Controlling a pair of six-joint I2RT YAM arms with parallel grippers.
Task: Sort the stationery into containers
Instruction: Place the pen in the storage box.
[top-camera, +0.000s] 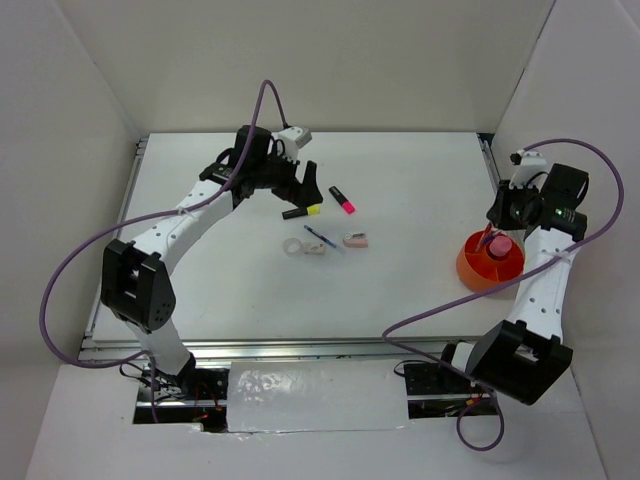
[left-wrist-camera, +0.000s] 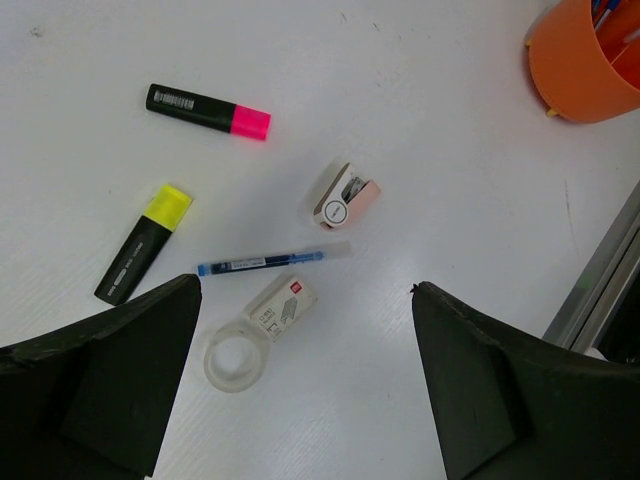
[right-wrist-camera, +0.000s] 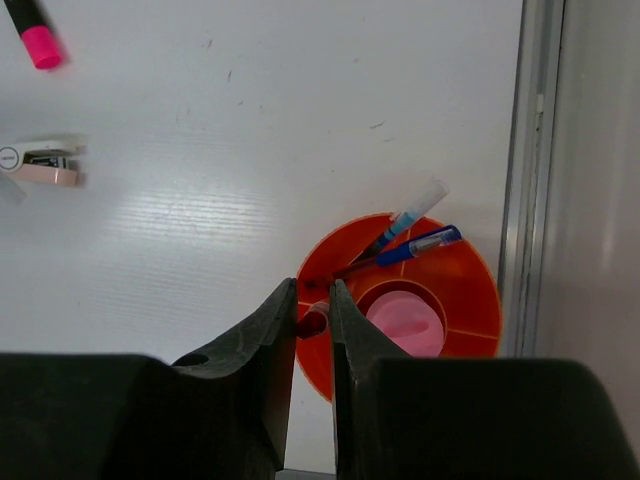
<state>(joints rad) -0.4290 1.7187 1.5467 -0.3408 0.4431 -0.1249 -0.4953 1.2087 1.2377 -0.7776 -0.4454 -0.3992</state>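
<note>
Over the orange cup (right-wrist-camera: 478, 290), at the lower right of the right wrist view, the right gripper (right-wrist-camera: 312, 290) has its fingers clamped on what looks like a thin red pen (right-wrist-camera: 312, 321) at the rim. Two capped pens (right-wrist-camera: 420, 243) and a pink tube (right-wrist-camera: 405, 322) stand inside. The step in hand is probably dropping that pen in.

Mid-counter (left-wrist-camera: 420, 120), the left gripper (left-wrist-camera: 305, 290) hangs with fingers spread wide above the yellow highlighter (left-wrist-camera: 143, 245), pink highlighter (left-wrist-camera: 208, 110), loose blue pen (left-wrist-camera: 270, 262), tape ring (left-wrist-camera: 233, 360), eraser and small stapler (left-wrist-camera: 345, 197). Next, it should descend squarely over one item and close.
</note>
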